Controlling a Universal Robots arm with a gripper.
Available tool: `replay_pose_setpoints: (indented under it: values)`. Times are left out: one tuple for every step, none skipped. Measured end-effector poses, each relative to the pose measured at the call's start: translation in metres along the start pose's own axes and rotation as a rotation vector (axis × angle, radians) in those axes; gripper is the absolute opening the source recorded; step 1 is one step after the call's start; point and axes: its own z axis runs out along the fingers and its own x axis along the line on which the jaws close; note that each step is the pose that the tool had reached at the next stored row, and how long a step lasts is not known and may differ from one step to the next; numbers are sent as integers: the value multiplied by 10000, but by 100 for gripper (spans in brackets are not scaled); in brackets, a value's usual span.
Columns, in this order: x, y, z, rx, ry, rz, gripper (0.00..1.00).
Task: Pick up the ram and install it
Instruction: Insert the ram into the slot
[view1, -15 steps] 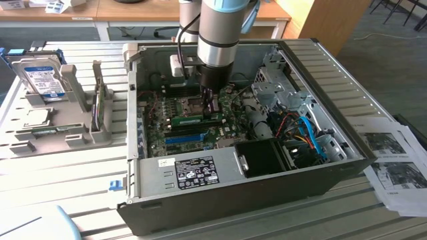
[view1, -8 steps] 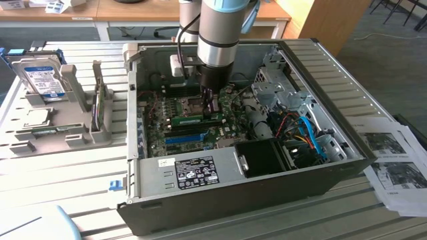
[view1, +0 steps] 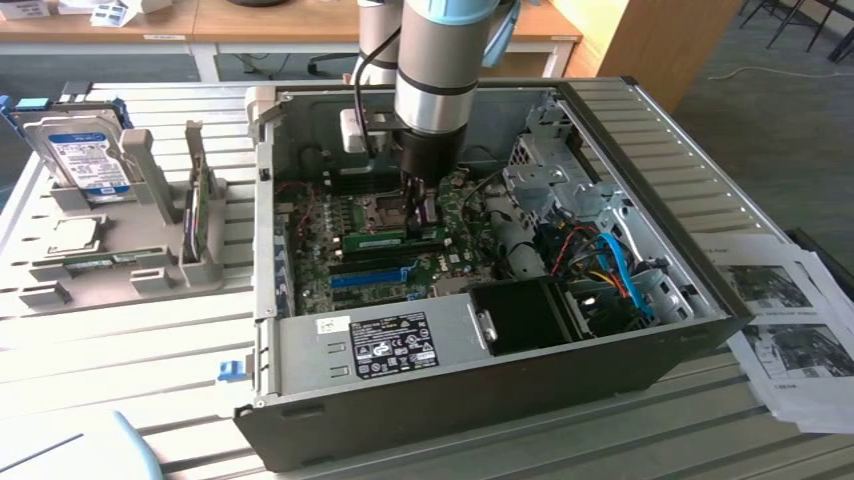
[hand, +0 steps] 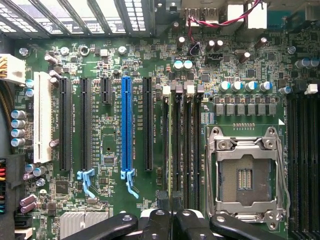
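The ram (view1: 388, 239) is a thin green stick standing on edge in one of the black memory slots (hand: 186, 145) beside the empty CPU socket (hand: 245, 175). In the wrist view the ram (hand: 175, 145) shows edge-on as a narrow greenish line along its slot. My gripper (view1: 424, 212) reaches down into the open computer case over the stick's end nearer the exterior view's right. Its black fingertips (hand: 162, 197) sit close together on either side of that end, shut on the ram. The stick's lower edge is hidden in the slot.
The bright-blue slot strip (hand: 127, 125) and black card slots (hand: 86, 125) lie beside the memory slots. Case walls (view1: 641, 180), the drive cage (view1: 547, 170) and blue cables (view1: 621, 270) crowd the exterior view's right. A grey rack (view1: 94, 230) with a hard drive (view1: 83, 155) stands left.
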Motion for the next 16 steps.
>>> replay_pose_setpoints:
  values:
    - [0, 0, 0, 0, 0, -6, 11]
    - [0, 0, 0, 0, 0, -11, 11]
    - [0, 0, 0, 0, 0, -14, 11]
    - [0, 0, 0, 1, 0, -22, 11]
    - [0, 0, 0, 1, 1, -37, 11]
    - [0, 0, 0, 0, 2, -53, 11]
    - [0, 0, 0, 1, 2, -70, 11]
    - [0, 0, 0, 1, 2, -86, 11]
    - [0, 0, 0, 1, 3, -102, 11]
    - [0, 0, 0, 1, 3, -109, 11]
    - [0, 0, 0, 1, 3, -109, 11]
    - [0, 0, 0, 1, 3, -110, 11]
    - [0, 0, 0, 1, 3, -110, 11]
    - [0, 0, 0, 1, 3, -110, 11]
    - [0, 0, 0, 1, 3, -111, 11]
    - [0, -1, 0, 1, 3, -110, 11]
